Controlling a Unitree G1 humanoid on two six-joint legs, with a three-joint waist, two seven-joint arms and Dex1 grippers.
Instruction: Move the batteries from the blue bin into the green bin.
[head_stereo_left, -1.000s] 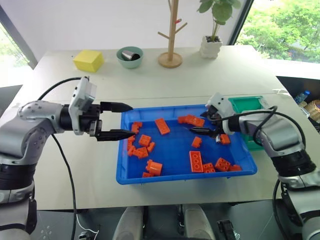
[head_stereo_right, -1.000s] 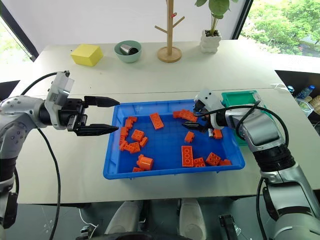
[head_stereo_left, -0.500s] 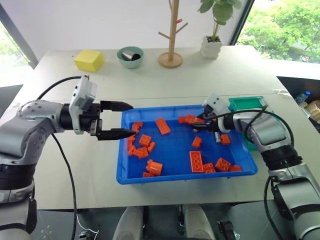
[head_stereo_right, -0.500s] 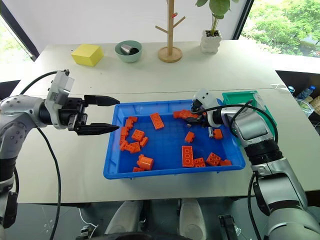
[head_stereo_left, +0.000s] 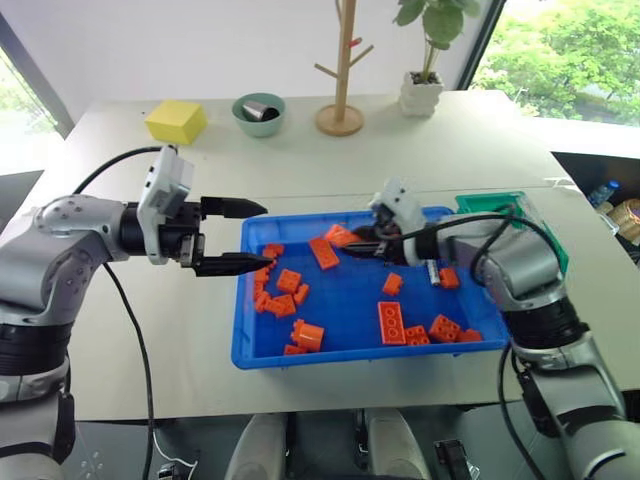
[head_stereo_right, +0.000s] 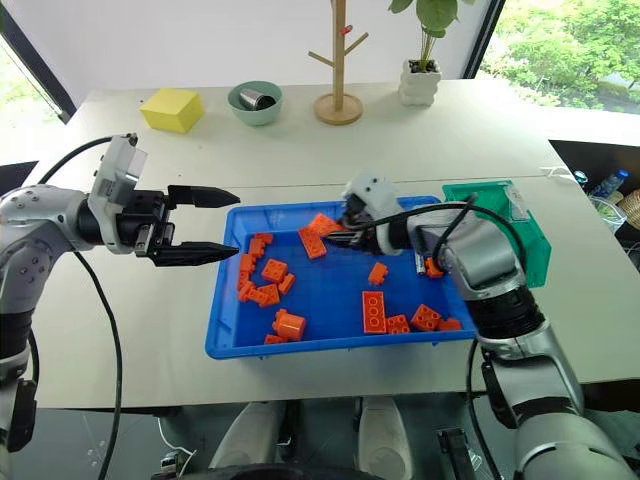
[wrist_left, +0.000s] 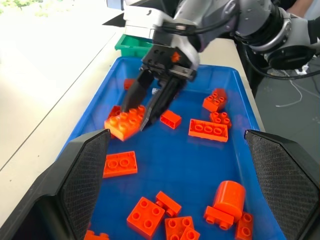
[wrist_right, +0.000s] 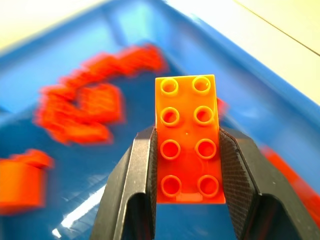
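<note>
From the head views we recorded the blue bin (head_stereo_left: 255, 352) on the pale table (head_stereo_left: 450, 150), holding scattered orange bricks (head_stereo_left: 392, 322) and one battery (head_stereo_left: 433, 272), a small silver cylinder lying beside a brick near the bin's right end. The green bin (head_stereo_right: 528, 232) stood just beside the blue bin's right rim; we could not tell its contents. At the table's far side a pale-green bowl (head_stereo_left: 259, 114) held a metal cup (head_stereo_left: 262, 108). The left gripper (head_stereo_left: 236, 236) hung at the blue bin's left rim, fingers spread and empty. The right gripper (head_stereo_right: 335, 232) was clamped on an orange brick (head_stereo_right: 322, 223) above the bin's far side. A second before, that gripper stood wide open near the bin's right end; it had since closed on the brick and carried it leftward. In the left wrist view we logged the same brick pinched at one end. In the right wrist view the brick's eight studs showed between both pads (wrist_right: 234, 165).
</note>
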